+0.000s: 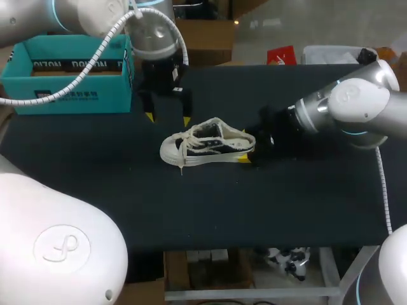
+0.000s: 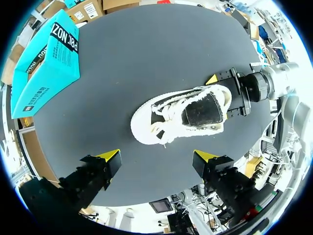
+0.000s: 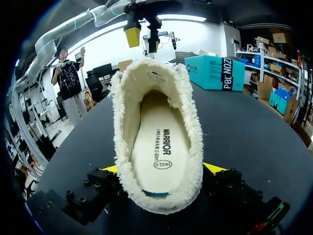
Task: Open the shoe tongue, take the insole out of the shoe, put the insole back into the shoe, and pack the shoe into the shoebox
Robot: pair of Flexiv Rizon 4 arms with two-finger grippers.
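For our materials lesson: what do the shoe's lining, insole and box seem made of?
Lining of the shoe: fluffy cream fleece, by its shaggy pile. Its insole: smooth, matte, perhaps foam or fabric. The box: matte teal cardboard, judging by folded edges.

Wide black table, flat matte top, evenly lit, greyish where light catches it

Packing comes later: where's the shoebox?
In head view, the teal shoebox sits at the table's far left corner, beside the left gripper, apart from the shoe.

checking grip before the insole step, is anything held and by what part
The right gripper doesn't hold the shoe; it is open at the heel, jaws on either side. The left gripper holds nothing.
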